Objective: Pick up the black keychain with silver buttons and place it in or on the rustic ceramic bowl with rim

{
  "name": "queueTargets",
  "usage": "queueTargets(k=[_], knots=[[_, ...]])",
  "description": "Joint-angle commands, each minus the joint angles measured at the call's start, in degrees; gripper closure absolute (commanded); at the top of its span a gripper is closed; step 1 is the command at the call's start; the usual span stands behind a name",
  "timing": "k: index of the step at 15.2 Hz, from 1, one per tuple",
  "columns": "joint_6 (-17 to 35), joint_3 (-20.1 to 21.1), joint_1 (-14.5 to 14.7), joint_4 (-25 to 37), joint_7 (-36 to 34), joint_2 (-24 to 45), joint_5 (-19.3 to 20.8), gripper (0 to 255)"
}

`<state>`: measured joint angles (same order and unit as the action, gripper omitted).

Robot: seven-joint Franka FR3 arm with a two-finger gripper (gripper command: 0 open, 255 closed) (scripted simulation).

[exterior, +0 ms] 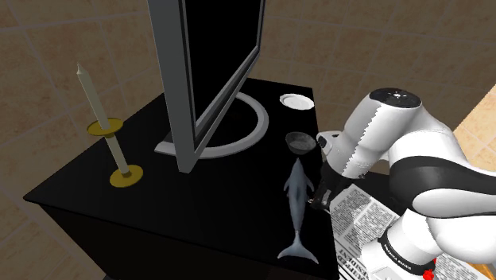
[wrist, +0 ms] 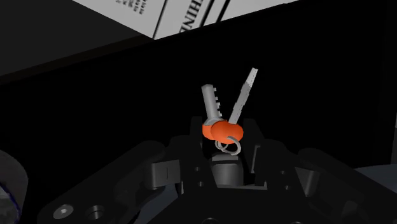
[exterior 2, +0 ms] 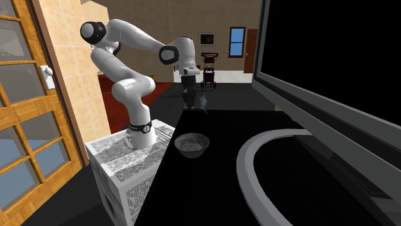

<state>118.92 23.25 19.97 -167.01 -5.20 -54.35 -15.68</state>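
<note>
My black gripper (wrist: 222, 151) is shut on the keychain (wrist: 222, 129). A silver ring joins two silver keys that stick out past the fingertips, and the dark fob sits between the fingers (wrist: 191, 145). In the shoulder view the gripper (exterior: 322, 196) hangs low over the black table's near-right edge, beside the stand. The bowl (exterior: 300, 142), small, grey and rimmed, stands on the table a short way beyond the gripper. In the second exterior view the bowl (exterior 2: 191, 145) is in front, with the gripper (exterior 2: 189, 100) behind it.
A grey shark figure (exterior: 298, 208) lies on the table right beside the gripper. A large monitor (exterior: 208, 71) on a ring base fills the table's middle. A white dish (exterior: 295, 101) sits at the far corner, a candle in a brass holder (exterior: 114, 135) toward the shoulder view's left. The stand (exterior: 366, 231) is covered in newsprint.
</note>
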Motion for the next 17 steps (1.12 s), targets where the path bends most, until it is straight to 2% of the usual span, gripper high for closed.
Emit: queueTargets(k=[1, 17], knots=[[-1.96, -0.55, -0.15, 1.11, 0.08, -0.87, 0.48, 255], [-14.96, -4.21, -1.97, 12.37, 0.66, -2.79, 3.99, 255]])
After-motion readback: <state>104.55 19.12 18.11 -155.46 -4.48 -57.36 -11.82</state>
